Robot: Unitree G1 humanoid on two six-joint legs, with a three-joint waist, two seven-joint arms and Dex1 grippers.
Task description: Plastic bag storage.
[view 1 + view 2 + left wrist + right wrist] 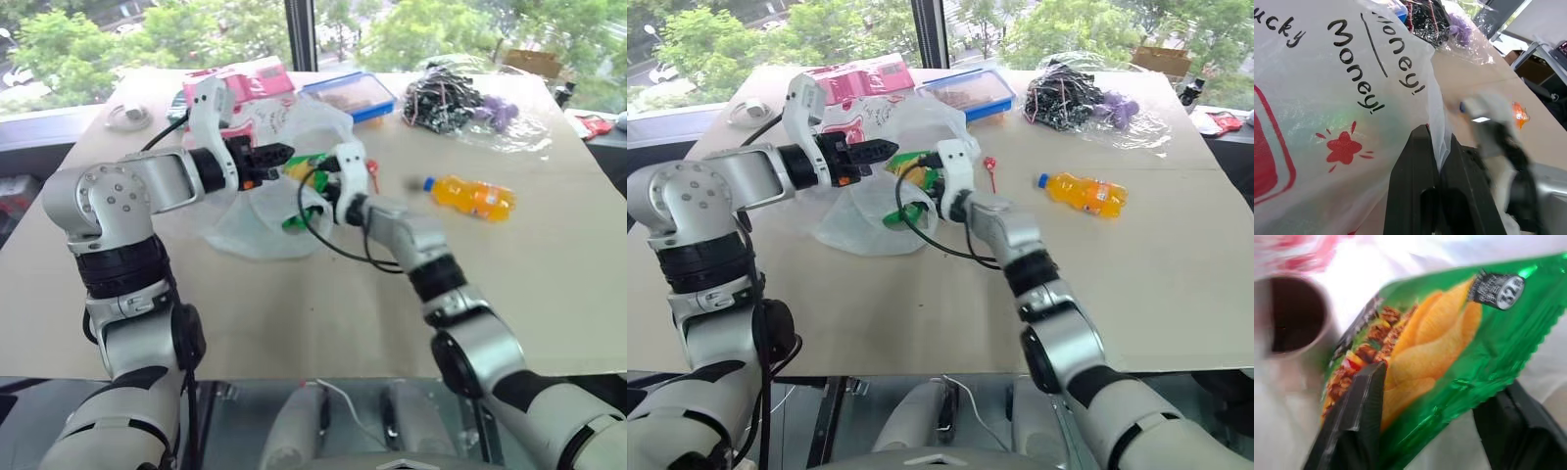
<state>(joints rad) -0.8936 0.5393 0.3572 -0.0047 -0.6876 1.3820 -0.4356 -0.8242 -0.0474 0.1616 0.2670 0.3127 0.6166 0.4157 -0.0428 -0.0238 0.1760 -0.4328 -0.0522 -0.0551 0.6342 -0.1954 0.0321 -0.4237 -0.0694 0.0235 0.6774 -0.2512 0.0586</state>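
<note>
The plastic bag is thin, white and see-through, with red pictures and black words on it. It looks very light and floppy, and I think it would crumple and slide if pushed, so it is best taken by an edge or a fold, not by its flat side. It sits on the tabletop nearer the far edge and toward the far left corner, with its bottom spread flat toward the near edge. Its top edge is lifted up off the table and its mouth opens toward the right side of the table, so the bag stands more up than long; I cannot tell its long way for sure because it is bunched. The left gripper is pinched tight on a fold of the bag's rim and holds it up. The right gripper has its two fingers spread apart on each side of a shiny green snack packet, right at the bag's mouth. I cannot tell if the fingers touch the packet or have let it go. The packet looks light and slippery and could slide out. Behind the bag, by the far edge, are a pink box and a blue tray. A clear bag of dark cords lies toward the far right corner. An orange drink bottle lies on its side well apart to the right.
</note>
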